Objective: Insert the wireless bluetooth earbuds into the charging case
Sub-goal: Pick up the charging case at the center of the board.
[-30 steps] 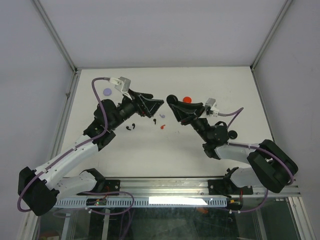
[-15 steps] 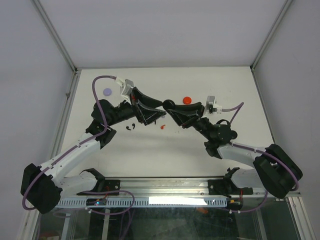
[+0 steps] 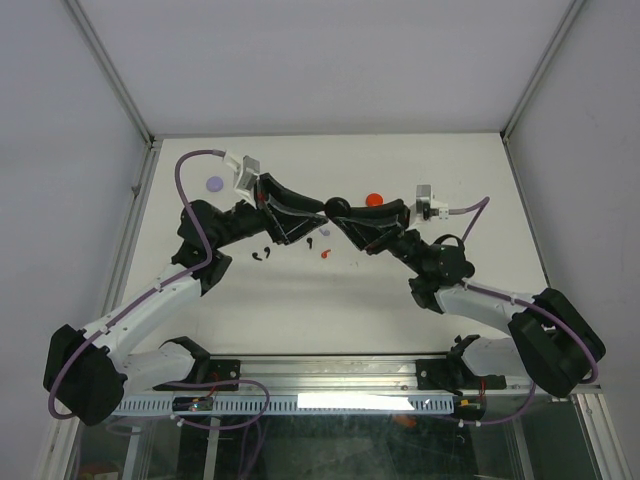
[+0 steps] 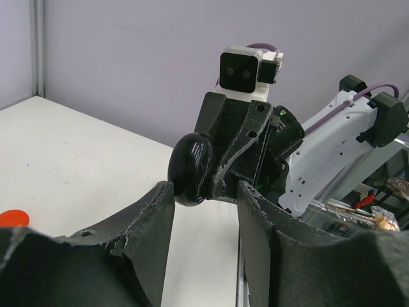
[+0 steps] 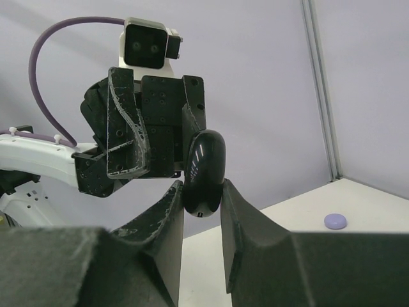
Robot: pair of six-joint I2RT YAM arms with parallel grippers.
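Right tool [image 5: 201, 192] clamped on black charging case [image 5: 204, 163], raised above tabletop [image 3: 450, 170]. Left tool [image 4: 206, 192] jaws apart, flanking case. Earbuds [image 3: 325, 253] lie on tabletop below. Advice: left grips case's free half squarely, opposite right's hold; open gently.

round cases 4: black cases 2; red case [image 3: 375, 199]; lavender case [image 3: 213, 183] | earbuds on worktop [image 3: 420, 160]: red earbud [image 3: 325, 253] 1; lavender earbud 1; black earbuds [image 3: 262, 254] 3 | grippers 2: left gripper [image 4: 204, 188]; right gripper [image 5: 201, 192]
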